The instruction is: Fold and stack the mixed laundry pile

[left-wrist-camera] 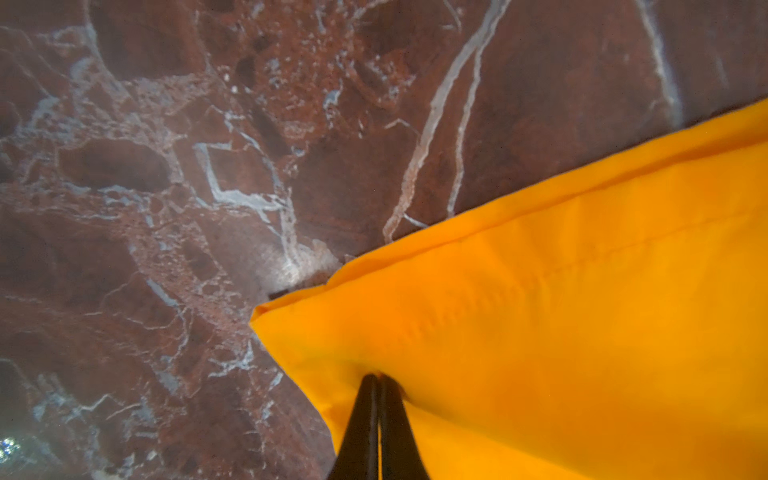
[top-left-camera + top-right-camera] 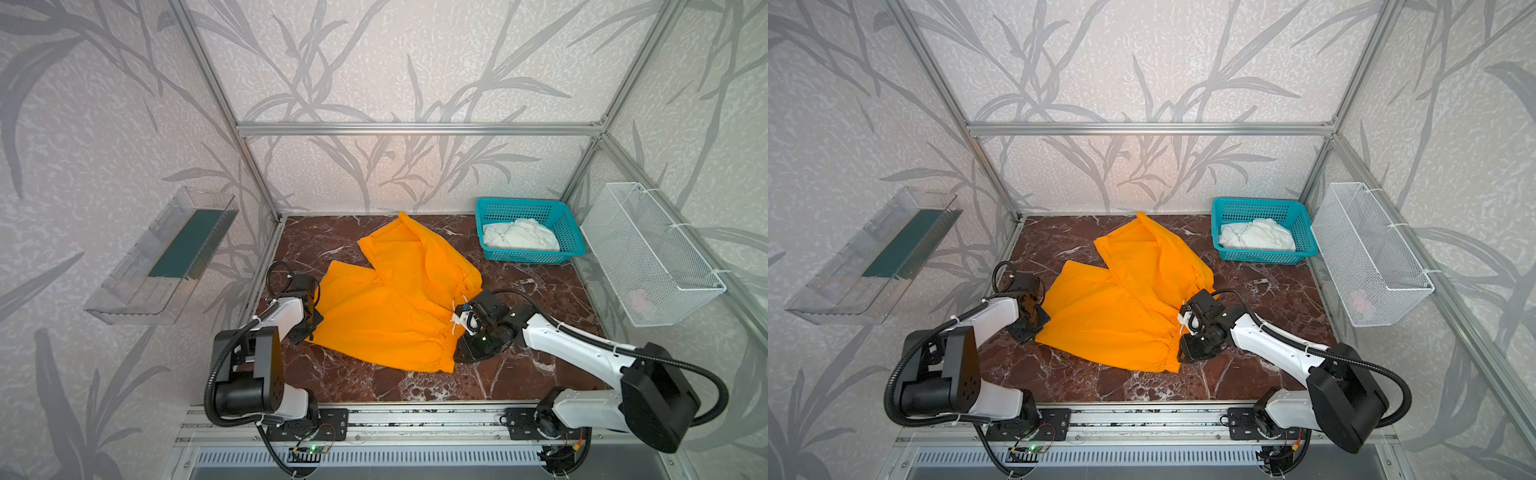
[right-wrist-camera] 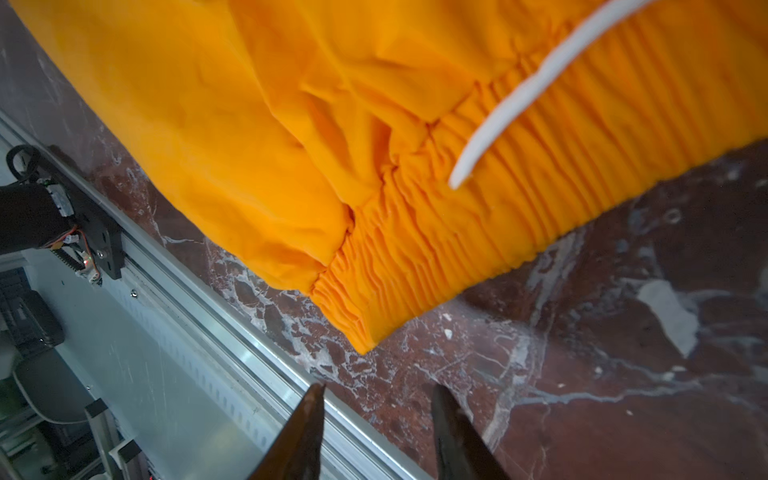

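**Laundry on the table, seen from above and from both wrists.** Orange trousers (image 2: 386, 320) lay spread on the marble table (image 2: 540, 291), left of centre in both top views. One leg pointed toward the back wall and the other toward the left arm, with the waistband (image 3: 457, 232) toward the right arm.

The left gripper (image 1: 379, 379) was clamped on the trousers near a hem corner at their left edge. In the left wrist view its fingers met, with cloth pinched at the tips.

The right gripper (image 3: 376, 392) had its fingers parted with nothing between them. It sat just off the near corner of the gathered waistband, clear of the cloth. A white drawstring (image 3: 519, 95) lay across the waistband.

The white shirt (image 2: 519, 237) sat crumpled in the teal basket (image 2: 575, 245) at the table's back right corner, apart from the trousers.
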Available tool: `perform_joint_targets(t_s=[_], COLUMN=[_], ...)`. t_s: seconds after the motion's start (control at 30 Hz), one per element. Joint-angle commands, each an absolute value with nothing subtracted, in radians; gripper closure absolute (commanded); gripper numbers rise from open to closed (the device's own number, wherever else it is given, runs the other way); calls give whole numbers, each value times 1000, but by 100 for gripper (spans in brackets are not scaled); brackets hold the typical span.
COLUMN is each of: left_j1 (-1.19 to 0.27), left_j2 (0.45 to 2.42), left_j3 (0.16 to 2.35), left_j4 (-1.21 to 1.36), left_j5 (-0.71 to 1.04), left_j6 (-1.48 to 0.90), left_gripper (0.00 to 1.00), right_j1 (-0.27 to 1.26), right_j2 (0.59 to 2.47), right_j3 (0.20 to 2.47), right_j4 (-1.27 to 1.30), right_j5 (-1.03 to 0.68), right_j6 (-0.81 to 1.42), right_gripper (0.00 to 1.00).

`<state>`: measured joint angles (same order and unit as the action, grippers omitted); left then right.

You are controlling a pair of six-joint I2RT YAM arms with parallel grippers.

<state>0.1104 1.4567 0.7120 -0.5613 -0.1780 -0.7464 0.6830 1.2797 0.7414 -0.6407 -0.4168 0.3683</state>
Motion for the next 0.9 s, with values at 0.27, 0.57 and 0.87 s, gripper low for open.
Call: perform_joint_targets(t_s=[0.27, 0.57, 0.87], left_j1=[149, 154, 158], left_j2=[1468, 1466, 1461], left_j3=[793, 837, 852], left_j4=[-599, -609, -624], left_j5=[-161, -126, -130], left_j6=[-670, -658, -652], left_gripper=[100, 100, 100], right_j1=[920, 975, 1012], right_j2=[1332, 1480, 1554], right_j3=[845, 825, 819], right_j4=[-598, -476, -446], right_j5=[-305, -272, -124], right_j6=[186, 137, 140], right_gripper=[49, 45, 44])
